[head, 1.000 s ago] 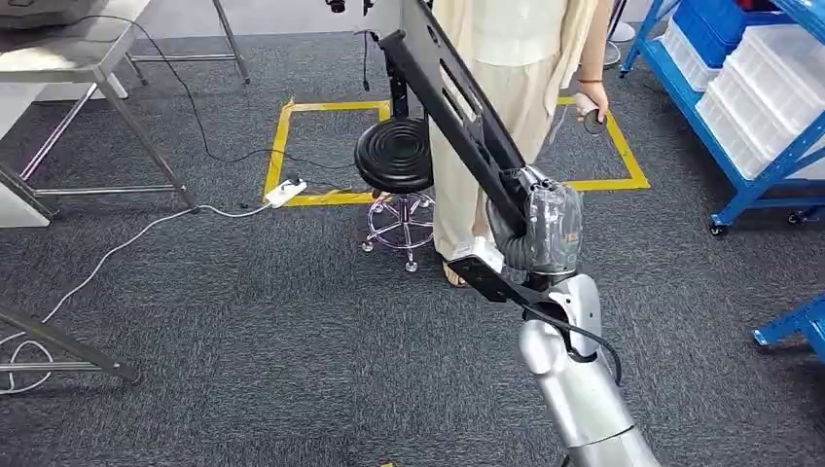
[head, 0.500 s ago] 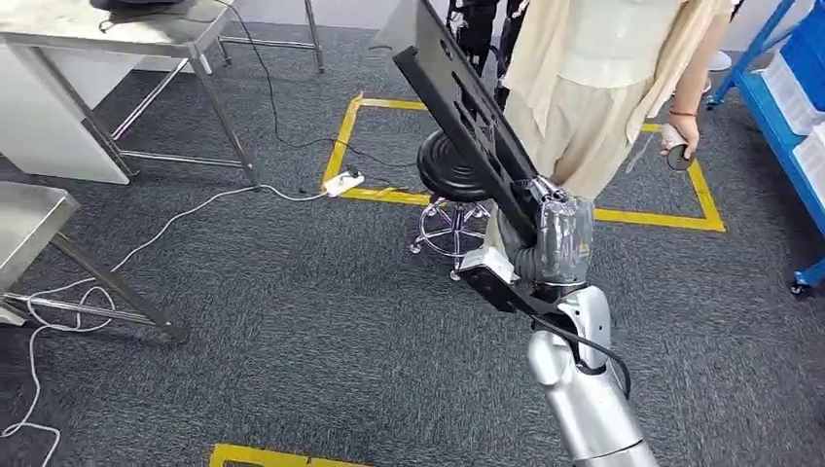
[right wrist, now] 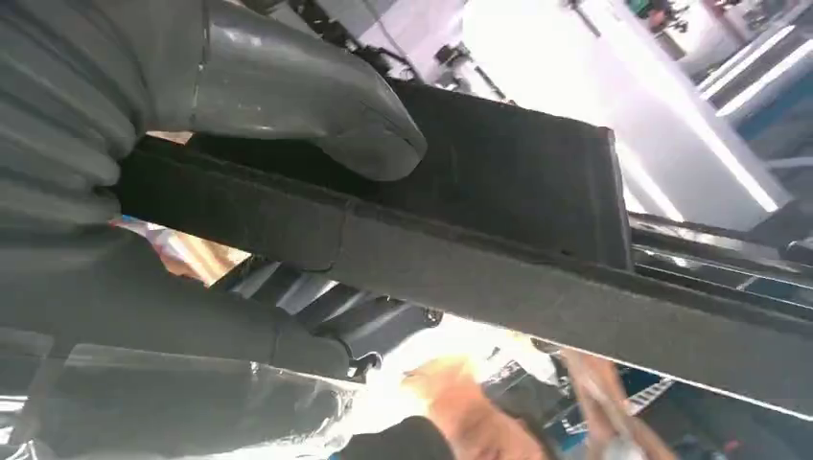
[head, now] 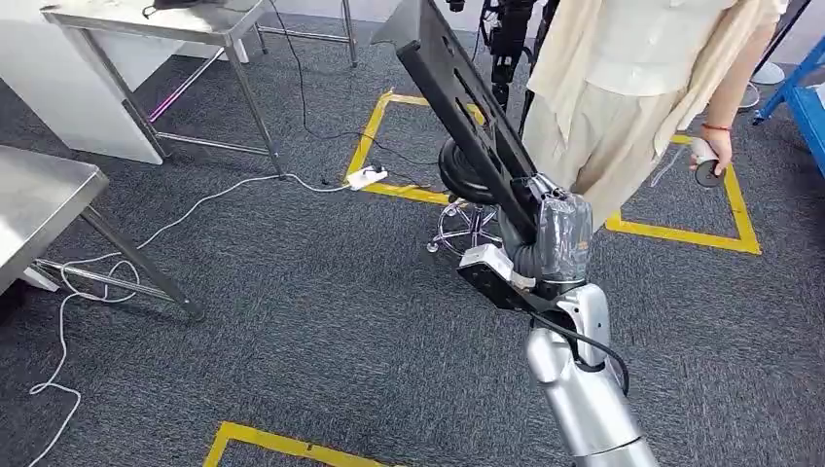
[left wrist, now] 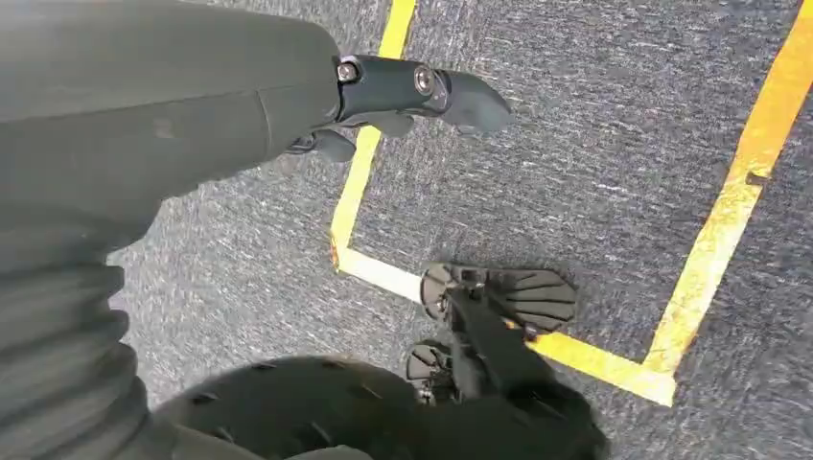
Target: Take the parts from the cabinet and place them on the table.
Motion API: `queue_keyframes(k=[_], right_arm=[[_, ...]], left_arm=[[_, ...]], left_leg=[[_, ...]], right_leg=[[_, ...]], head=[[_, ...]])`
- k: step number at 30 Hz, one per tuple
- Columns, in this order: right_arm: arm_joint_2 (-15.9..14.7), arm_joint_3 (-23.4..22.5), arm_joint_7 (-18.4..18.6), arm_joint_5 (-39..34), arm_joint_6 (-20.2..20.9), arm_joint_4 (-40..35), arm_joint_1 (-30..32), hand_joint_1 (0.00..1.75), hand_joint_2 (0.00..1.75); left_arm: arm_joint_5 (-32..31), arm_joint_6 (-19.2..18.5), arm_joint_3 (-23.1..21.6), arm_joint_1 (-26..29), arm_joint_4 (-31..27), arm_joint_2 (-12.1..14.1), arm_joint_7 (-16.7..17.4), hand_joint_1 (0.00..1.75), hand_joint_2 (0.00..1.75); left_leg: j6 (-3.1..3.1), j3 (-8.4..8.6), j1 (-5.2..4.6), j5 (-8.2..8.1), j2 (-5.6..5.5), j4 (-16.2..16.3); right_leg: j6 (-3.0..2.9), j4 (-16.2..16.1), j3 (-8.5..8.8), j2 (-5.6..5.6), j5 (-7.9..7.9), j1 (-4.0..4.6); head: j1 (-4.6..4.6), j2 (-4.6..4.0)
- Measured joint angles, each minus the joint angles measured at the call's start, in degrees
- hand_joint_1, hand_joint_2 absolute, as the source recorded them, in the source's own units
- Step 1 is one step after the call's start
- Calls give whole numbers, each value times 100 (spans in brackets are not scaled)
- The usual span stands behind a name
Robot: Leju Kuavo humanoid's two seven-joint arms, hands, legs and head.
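Note:
A long black metal part (head: 455, 95) with slots along it slants up and away from my right hand (head: 551, 239), which grips its lower end; a white-topped wrist camera sits by the grip. In the right wrist view the grey thumb (right wrist: 307, 96) presses on the part's (right wrist: 499, 201) flat black face. My left hand (left wrist: 403, 91) hangs over the carpet with dark fingers stretched out and nothing in them. A steel table (head: 39, 199) stands at the left edge, and a second one (head: 165, 19) stands at the back left.
A person (head: 632, 88) in pale clothes stands just beyond the part, holding a small controller (head: 708, 173). A black stool (head: 467, 180) stands beside them. A power strip (head: 365, 178) and cables lie on the carpet. A blue rack (head: 807, 102) edges the right side.
The whole picture has shifted right and down as the camera turned: the blue rack has slid almost out, and the steel tables have come in at the left. My right hand still grips the part.

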Motion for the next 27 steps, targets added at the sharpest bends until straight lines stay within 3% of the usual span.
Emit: queue_keyframes(k=[3,4,5,6,7,9,10,11,13,14,15,16,18,19,20,21,22,24,25,26,27], right_arm=[[20,2,-7,-2,4,35,-37,175,175],[37,4,-9,-2,7,42,-59,175,175],[44,0,-9,-4,7,50,-87,175,175],[42,2,-15,-2,7,59,-113,175,175],[39,2,-22,-2,7,68,-129,175,175],[31,2,-22,-4,7,103,-116,175,175],[31,2,-22,-4,7,125,-112,175,175],[24,2,-22,-4,9,142,-112,175,175],[20,2,-22,-4,7,151,-115,175,175],[17,2,-22,-7,7,153,-124,175,175],[13,2,-22,-7,9,160,-132,175,175],[15,4,-22,-7,9,164,-131,175,175],[17,9,-26,-7,9,177,-134,175,175],[28,7,-26,-11,11,186,-146,175,175],[44,7,-28,-13,13,190,-171,175,175],[59,7,-33,-11,15,190,-190,175,175],[66,7,-35,-11,15,192,-204,175,175],[68,4,-35,-11,15,205,-203,175,175],[70,6,-37,-11,15,218,-200,175,175],[72,7,-37,-11,15,232,-199,175,175],[77,7,-37,-11,15,234,-200,175,175]], left_arm=[[42,2,4,-9,0,0,-2,0,175],[44,2,9,-6,0,0,-2,0,175],[48,2,9,-4,0,-13,-4,0,175],[50,2,11,-10,0,-18,-7,0,175],[50,4,11,-21,0,-18,-7,0,175],[50,2,11,-34,0,-22,-7,0,175],[50,2,11,-30,0,-22,-7,0,175],[50,2,11,-26,0,-26,-7,0,175],[50,2,11,-20,0,-33,-7,0,175],[50,2,11,-21,0,-39,-7,0,175],[50,2,13,-22,0,-39,-7,0,175],[50,2,13,-29,0,-39,-9,0,175],[50,4,20,-7,0,-39,-9,0,175],[50,11,33,14,0,-39,-7,0,175],[50,18,46,22,0,-35,-7,0,175],[50,20,50,23,0,-37,-7,0,175],[52,20,52,11,0,-39,-7,0,175],[50,20,55,2,0,-39,-9,0,175],[52,20,55,4,0,-42,-9,0,175],[57,20,57,10,0,-44,-7,0,175],[57,20,57,12,0,-44,-7,0,175]], left_leg=[[42,-22,-50,38,-153,-47],[83,-4,-52,72,-224,-111],[100,89,43,150,-273,-216],[133,94,45,171,-321,-246],[142,88,51,179,-368,-245],[144,79,59,180,-509,-242],[138,78,62,184,-583,-241],[131,78,72,187,-657,-238],[91,93,108,186,-803,-223],[45,94,121,173,-868,-202],[-4,63,113,164,-914,-177],[-51,27,92,140,-973,-133],[-128,-20,127,189,-1045,-160],[-153,-37,144,200,-1081,-163],[-167,-58,175,162,-1002,-122],[-192,-120,141,47,-714,40],[-218,-307,148,-173,-552,415],[-241,-768,167,-573,-483,1332],[-246,-937,171,-638,-481,1643],[-240,-958,171,-575,-477,1659],[-223,-848,170,-395,-462,1406]], right_leg=[[49,-18,11,-148,-15,-18],[71,-39,43,-205,-20,8],[102,49,-26,-61,-80,9],[89,247,-93,201,-179,-15],[58,647,-286,350,-360,-29],[57,1532,-724,418,-691,-73],[101,1784,-862,423,-733,-93],[161,1717,-848,424,-666,-116],[333,868,-453,452,-255,-183],[418,309,-195,571,-24,-246],[429,14,-82,759,3,-293],[352,-15,-40,730,31,-256],[266,14,-63,655,42,-197],[224,6,-60,610,59,-207],[176,-15,-58,560,84,-260],[140,-15,-55,529,83,-245],[82,-15,-55,474,73,-217],[52,-14,-58,351,58,-170],[41,-14,-58,285,50,-150],[35,-14,-54,227,45,-135],[32,-14,-49,174,34,-125]], head=[[-2,0],[-9,0],[2,0],[-2,0],[4,0],[20,0],[26,0],[20,0],[31,0],[33,0],[53,0],[39,0],[28,0],[26,0],[26,0],[-10,0],[-53,0],[-48,0],[-50,0],[-48,0],[-50,0]])
